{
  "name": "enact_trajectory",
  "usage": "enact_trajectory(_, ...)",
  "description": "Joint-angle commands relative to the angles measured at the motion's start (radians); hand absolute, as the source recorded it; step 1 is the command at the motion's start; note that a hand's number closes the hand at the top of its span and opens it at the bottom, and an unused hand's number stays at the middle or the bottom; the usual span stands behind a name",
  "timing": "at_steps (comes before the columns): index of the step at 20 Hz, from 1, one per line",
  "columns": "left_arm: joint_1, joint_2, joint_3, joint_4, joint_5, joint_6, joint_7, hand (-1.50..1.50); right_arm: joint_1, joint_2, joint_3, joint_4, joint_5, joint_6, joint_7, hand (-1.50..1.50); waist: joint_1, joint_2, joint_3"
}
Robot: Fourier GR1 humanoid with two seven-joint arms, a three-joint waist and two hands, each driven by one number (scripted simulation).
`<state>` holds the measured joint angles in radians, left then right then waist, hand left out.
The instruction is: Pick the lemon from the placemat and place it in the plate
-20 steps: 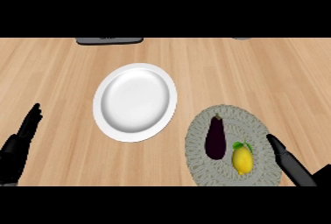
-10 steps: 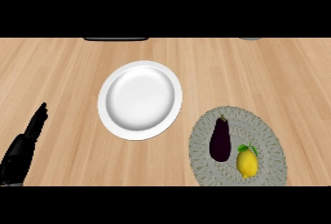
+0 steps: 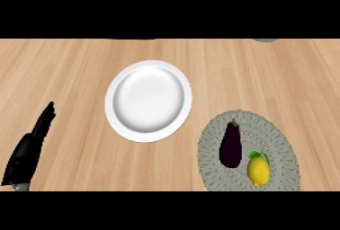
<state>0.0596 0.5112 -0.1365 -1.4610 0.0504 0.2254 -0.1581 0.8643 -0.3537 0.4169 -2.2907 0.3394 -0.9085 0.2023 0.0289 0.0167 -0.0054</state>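
Observation:
A yellow lemon [image 3: 258,170] with a small green leaf lies on the round grey placemat [image 3: 279,139] at the lower right. Just left of it on the same mat lies a dark purple eggplant [image 3: 230,144]. A white plate [image 3: 149,100] sits empty near the middle of the wooden counter, up and left of the mat. My left hand [image 3: 30,150] rests at the lower left edge, fingers straight and pointing up, far from the lemon. My right hand does not show.
A grey object [image 3: 266,40] peeks in at the counter's far edge, upper right. Bare wood lies between the plate and the left hand, and along the far side of the counter.
My right hand, beside the lemon a second ago, has left the view. The view has shifted slightly, so plate and mat sit a bit further right.

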Motion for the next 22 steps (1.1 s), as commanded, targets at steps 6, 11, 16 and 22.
enact_trajectory(6, 0.006, -0.029, -0.016, -0.004, -0.040, 0.009, -0.012, 0.00, -0.227, -0.095, -0.060, 0.035, 0.139, 0.237, 0.508, -1.50, 0.017, -0.003, 0.003)
enact_trajectory(11, 0.004, -0.023, 0.007, -0.009, -0.031, -0.012, 0.005, 0.00, -0.409, -0.171, -0.119, 0.073, 0.104, 0.434, 0.719, -1.50, 0.002, -0.010, 0.004)
enact_trajectory(16, -0.003, -0.008, 0.086, 0.046, -0.005, -0.064, -0.020, 0.00, -0.526, -0.114, -0.074, 0.170, 0.103, 0.511, 0.742, -1.50, -0.023, -0.015, 0.005)
enact_trajectory(22, 0.064, -0.043, 0.086, -0.077, -0.061, -0.063, 0.044, 0.00, -0.619, -0.051, -0.102, 0.260, 0.071, 0.586, 0.717, -1.50, -0.024, -0.017, 0.006)
